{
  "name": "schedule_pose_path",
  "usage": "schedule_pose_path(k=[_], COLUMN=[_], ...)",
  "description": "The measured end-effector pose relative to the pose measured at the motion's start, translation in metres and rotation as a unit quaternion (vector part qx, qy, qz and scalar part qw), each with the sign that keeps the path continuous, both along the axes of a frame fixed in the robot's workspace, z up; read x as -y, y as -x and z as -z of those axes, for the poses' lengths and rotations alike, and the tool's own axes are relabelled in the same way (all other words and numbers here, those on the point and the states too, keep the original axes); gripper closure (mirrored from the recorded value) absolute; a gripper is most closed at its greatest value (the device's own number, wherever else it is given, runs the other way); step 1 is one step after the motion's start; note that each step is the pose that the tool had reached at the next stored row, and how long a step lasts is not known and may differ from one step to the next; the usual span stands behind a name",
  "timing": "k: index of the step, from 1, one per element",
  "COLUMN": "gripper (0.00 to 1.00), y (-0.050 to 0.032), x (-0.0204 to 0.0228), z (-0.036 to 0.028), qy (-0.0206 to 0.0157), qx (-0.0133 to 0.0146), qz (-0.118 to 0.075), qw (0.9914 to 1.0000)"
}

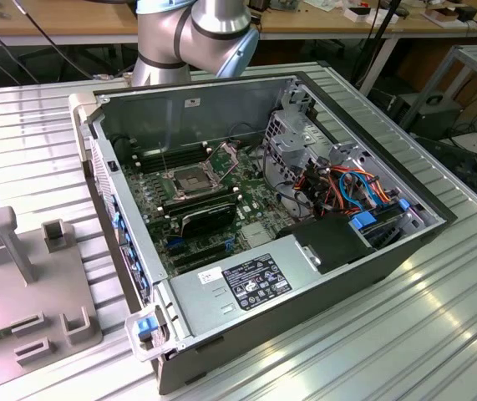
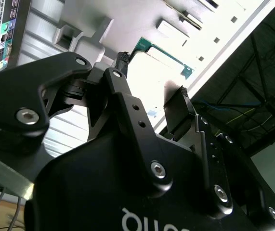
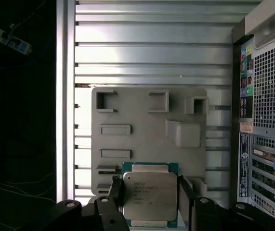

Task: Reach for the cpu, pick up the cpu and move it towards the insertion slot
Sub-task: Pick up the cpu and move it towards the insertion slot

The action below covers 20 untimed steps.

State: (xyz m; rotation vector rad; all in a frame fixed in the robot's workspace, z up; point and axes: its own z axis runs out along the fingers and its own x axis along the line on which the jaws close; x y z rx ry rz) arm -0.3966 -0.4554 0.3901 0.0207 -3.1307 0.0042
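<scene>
In the first wrist view the cpu, a silvery square chip on a green board, sits between my two black fingers. My gripper is shut on it and holds it well above the grey fixture plate. The second wrist view shows my gripper from behind, with the cpu's green edge at the fingertips. In the exterior view the insertion slot lies on the motherboard inside the open computer case. It has a silver frame, a dark centre and a raised bracket. My arm rises behind the case.
The open case holds a drive cage, coloured cables and a power supply. The fixture plate lies to the exterior view's left on the ribbed metal table. The case's perforated rear panel stands beside the plate.
</scene>
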Motion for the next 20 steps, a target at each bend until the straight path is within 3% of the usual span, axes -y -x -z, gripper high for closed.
schedule_pose_path(k=[12,20], gripper=[0.45,0.45], y=[-0.0085,-0.0094], x=[0.0,0.0], z=[0.0,0.0001], qy=[0.0,0.0], qx=[0.0,0.0], qz=[0.0,0.0], qw=[1.0,1.0])
